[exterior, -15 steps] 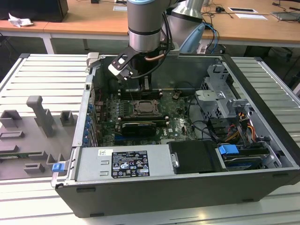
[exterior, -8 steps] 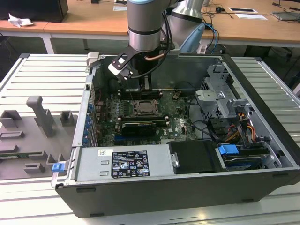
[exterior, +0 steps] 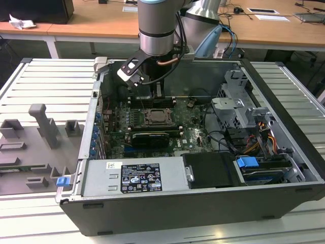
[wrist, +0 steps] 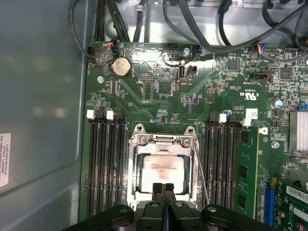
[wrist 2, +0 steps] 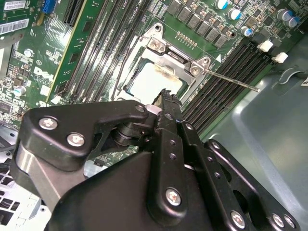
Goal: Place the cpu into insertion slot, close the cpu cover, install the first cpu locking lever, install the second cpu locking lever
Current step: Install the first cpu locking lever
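Note:
The cpu (wrist: 163, 168) lies flat in the insertion slot (wrist: 134, 190), its pale metal top showing through the window of the cpu cover (wrist: 163, 141). The silver cover (wrist 2: 175, 57) lies down over the cpu (wrist 2: 149, 82). My gripper (wrist: 163, 188) is shut, its black fingertips together over the slot's near edge, just above the chip. In the second wrist view the gripper (wrist 2: 166, 97) tips sit at the cpu's edge. A thin wire locking lever (wrist 2: 231, 80) runs along one side of the socket (exterior: 157, 118) and sticks out past it. In the exterior view the gripper (exterior: 155, 92) hangs inside the open case.
Long black memory slots (wrist: 103, 163) flank the socket on both sides. Cables (wrist: 207, 33) hang over the board's far edge. A drive cage (exterior: 238, 109) and a power supply (exterior: 134, 175) stand inside the computer case (exterior: 284, 122). Grey fixtures (exterior: 43, 127) sit on the slatted table.

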Controlling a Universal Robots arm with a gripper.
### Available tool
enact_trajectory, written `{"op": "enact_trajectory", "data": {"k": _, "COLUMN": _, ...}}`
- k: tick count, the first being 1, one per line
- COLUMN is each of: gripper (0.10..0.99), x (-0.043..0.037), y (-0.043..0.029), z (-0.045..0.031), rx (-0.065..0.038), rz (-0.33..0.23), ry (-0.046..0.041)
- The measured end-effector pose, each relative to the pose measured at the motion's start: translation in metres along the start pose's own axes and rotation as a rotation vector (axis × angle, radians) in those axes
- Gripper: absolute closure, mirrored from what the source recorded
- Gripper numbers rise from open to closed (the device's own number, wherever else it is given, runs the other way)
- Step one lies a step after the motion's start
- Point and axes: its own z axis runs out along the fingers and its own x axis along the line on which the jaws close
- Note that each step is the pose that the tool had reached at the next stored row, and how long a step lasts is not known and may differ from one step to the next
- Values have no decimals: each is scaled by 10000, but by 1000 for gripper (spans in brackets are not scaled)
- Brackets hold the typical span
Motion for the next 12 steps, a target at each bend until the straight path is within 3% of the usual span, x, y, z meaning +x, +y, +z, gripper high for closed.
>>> {"op": "enact_trajectory", "data": {"k": 12, "gripper": 980, "x": 1, "y": 1, "z": -25, "rx": 0, "rz": 0, "ry": 0}}
